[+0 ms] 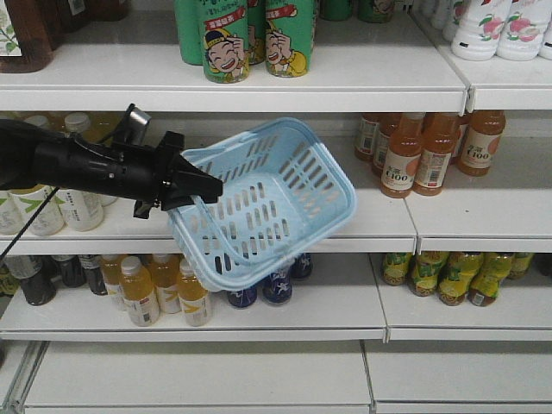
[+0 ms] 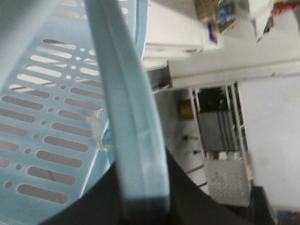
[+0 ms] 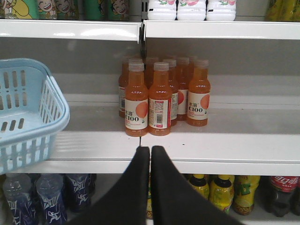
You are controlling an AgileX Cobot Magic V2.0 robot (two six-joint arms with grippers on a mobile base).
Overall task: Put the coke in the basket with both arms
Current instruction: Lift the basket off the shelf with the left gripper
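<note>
The light blue basket (image 1: 276,207) hangs tilted in front of the middle shelf, its opening facing up and right. My left gripper (image 1: 207,188) comes in from the left and is shut on the basket's rim band. In the left wrist view that band (image 2: 136,117) runs down between the black jaws of the left gripper (image 2: 143,201). My right gripper (image 3: 150,150) is shut and empty, pointing at the shelf edge below orange bottles, with the basket (image 3: 28,117) to its left. The coke is in view at the lower right of the right wrist view.
White shelves (image 1: 259,78) hold green cans (image 1: 226,39), orange C100 bottles (image 3: 147,101) (image 1: 401,155), yellow juice bottles (image 1: 448,276) and dark blue bottles (image 3: 47,197). A dark cola bottle with a red label (image 3: 281,190) stands on the lower shelf, far right.
</note>
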